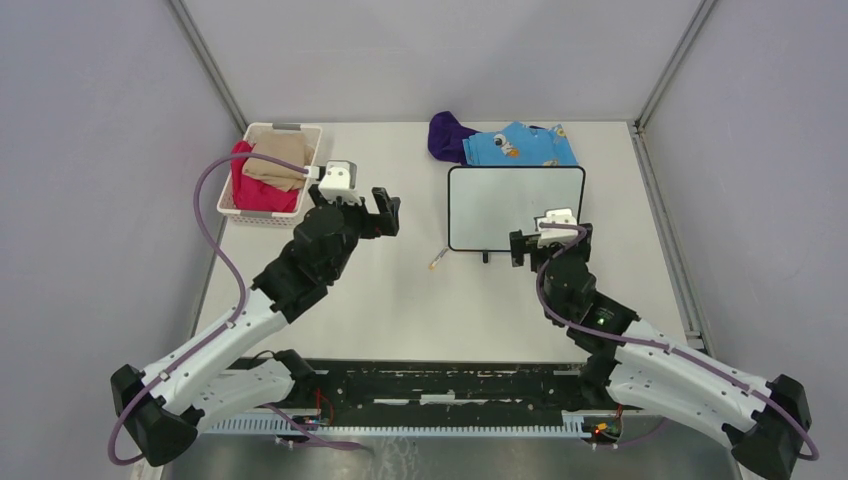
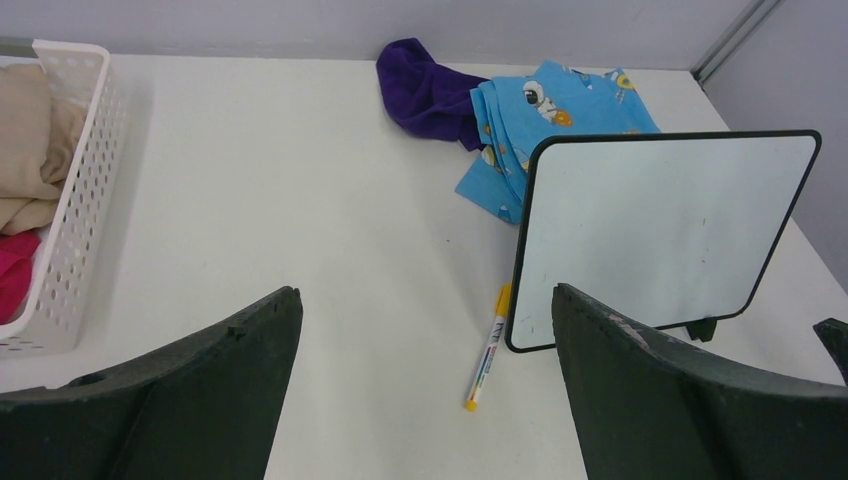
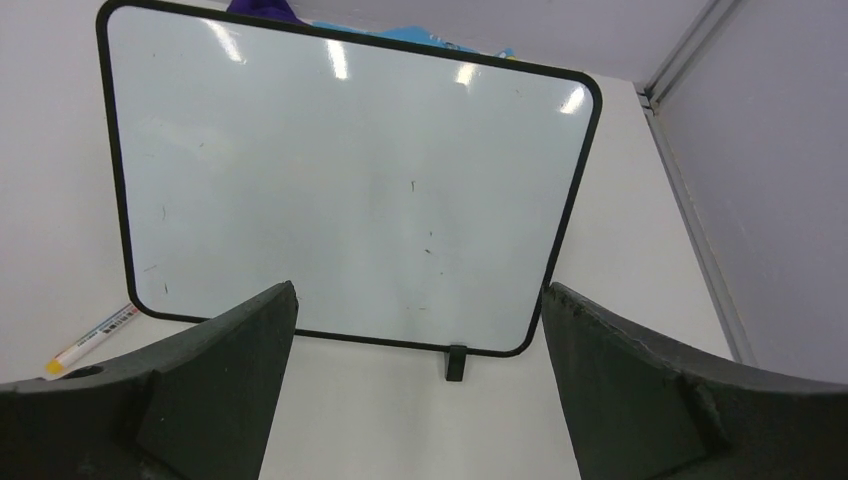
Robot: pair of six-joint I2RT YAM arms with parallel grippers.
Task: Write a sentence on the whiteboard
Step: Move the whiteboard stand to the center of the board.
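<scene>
Left hand and right hand both spread apart, empty; whiteboard stands blank before my right, marker flat beside its left corner. Risk: grabbing marker, finger clips whiteboard, tips it

The whiteboard is white with a few tiny dark specks, a thin black frame and black feet. Beside its lower left corner the marker is white with yellow ends. Behind the whiteboard, the blue cloth is printed with white and orange cartoon figures, and the purple cloth is plain. Well left of the whiteboard, the perforated white basket holds a beige cloth and a pink cloth. The table is white. The left gripper and right gripper are black.
</scene>
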